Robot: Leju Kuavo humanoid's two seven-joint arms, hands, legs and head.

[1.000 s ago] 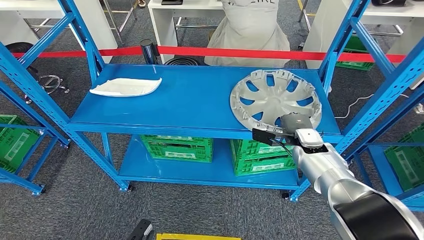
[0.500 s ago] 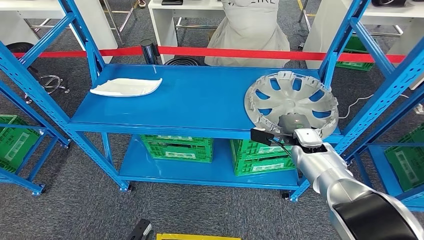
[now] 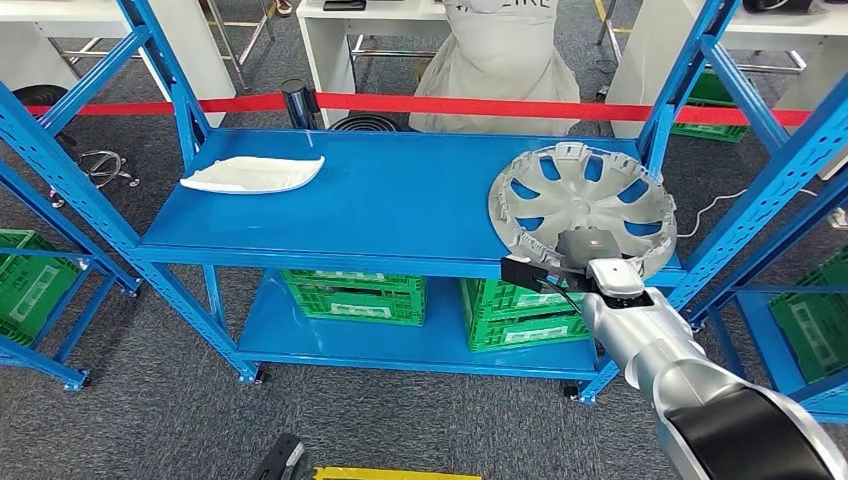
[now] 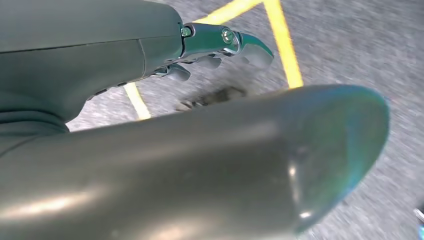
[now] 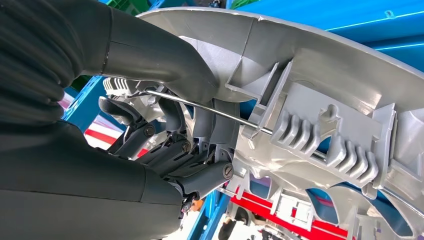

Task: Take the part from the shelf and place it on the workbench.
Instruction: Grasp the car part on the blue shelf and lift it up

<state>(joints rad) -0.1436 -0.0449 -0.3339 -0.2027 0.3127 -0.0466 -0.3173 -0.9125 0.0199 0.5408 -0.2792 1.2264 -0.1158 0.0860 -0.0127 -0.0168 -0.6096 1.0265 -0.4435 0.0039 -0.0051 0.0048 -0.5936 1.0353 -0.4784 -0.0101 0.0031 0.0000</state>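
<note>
Now the right hand [image 3: 588, 252] holds the near rim of the silver wheel cover [image 3: 583, 205] — the right wrist view shows its thumb on top and its dark fingers [image 5: 165, 145] curled under the edge. The wheel cover is tipped up at the right end of the blue shelf [image 3: 380, 200], well apart from the white part [image 3: 252, 173] lying flat at the left end. The left hand [image 4: 220, 47] hangs over the grey floor with its fingers a little bent and nothing in them — it is open.
</note>
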